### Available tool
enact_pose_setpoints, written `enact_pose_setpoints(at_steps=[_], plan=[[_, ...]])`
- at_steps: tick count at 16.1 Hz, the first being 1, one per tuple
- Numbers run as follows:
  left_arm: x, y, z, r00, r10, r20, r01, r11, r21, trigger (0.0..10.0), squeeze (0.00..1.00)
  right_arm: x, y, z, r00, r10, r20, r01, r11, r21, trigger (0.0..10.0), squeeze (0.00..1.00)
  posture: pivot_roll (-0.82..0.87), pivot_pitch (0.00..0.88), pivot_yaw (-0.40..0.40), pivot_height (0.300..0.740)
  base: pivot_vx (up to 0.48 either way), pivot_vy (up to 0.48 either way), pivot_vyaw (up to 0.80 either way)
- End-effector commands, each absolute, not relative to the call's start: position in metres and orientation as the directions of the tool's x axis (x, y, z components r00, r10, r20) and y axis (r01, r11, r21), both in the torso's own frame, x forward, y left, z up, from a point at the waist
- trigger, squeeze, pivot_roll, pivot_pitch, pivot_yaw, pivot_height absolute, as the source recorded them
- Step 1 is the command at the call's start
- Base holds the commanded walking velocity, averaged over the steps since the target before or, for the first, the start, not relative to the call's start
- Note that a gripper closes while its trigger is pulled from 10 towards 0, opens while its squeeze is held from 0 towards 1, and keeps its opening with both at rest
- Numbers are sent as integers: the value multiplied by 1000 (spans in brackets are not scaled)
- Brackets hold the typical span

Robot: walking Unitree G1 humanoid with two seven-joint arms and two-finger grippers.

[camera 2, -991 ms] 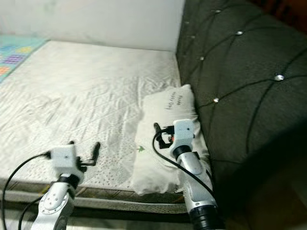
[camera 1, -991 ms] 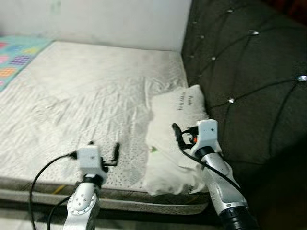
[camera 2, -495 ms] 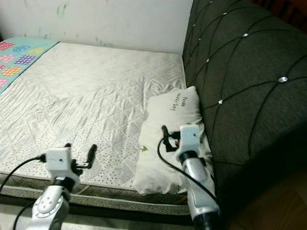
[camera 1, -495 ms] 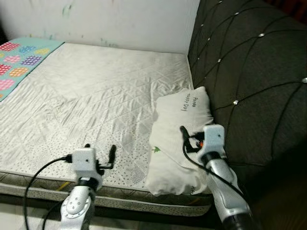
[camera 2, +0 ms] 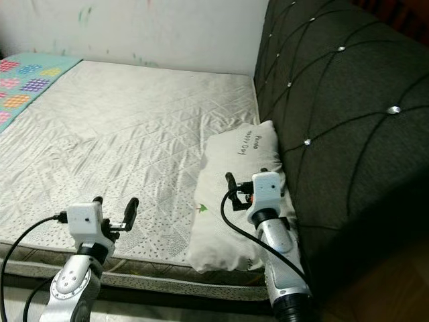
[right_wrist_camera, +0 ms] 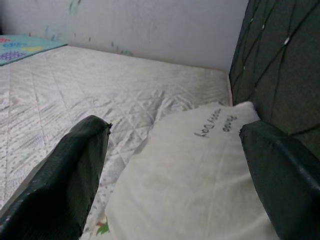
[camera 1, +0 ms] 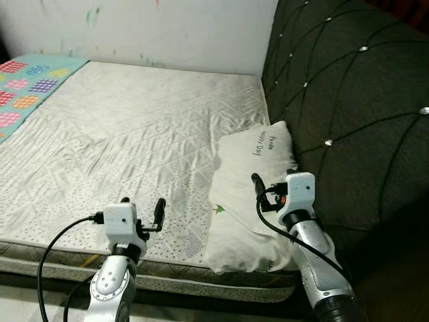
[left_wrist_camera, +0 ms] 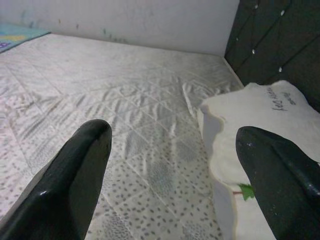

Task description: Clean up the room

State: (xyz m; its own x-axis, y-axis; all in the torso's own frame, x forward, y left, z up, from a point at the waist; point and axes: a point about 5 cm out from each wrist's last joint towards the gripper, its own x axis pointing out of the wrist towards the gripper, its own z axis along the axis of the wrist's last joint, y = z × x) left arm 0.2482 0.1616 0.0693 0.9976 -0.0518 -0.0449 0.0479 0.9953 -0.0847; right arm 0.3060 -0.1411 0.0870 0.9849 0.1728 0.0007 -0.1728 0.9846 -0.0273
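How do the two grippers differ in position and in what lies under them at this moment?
The left gripper hangs above the bare quilted mattress near its front edge, while the right gripper is over the white pillow beside the dark tufted headboard. The right gripper sits higher in the head views than the left. Both have their jaws open and hold nothing.

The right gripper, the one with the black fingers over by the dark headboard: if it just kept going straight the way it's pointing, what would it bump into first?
Most likely the white pillow. The right gripper is open, pointing along the pillow lying against the headboard. Depth is hard to judge, so it might skim just above.
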Motion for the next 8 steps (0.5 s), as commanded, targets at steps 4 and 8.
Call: enact_pose_setpoints(at_steps=[4,8], plan=[[252,163,68,998,-48,-48,43,995,-92,10000,0,309,-142,86,985,171,-5,-171,985,-33,10000,0,-34,0,-34,740,0,308,0],[258,163,71,999,-31,-44,25,991,-129,10000,0,313,-138,92,980,197,19,-197,980,-21,10000,0,-37,0,-34,740,0,308,0]])
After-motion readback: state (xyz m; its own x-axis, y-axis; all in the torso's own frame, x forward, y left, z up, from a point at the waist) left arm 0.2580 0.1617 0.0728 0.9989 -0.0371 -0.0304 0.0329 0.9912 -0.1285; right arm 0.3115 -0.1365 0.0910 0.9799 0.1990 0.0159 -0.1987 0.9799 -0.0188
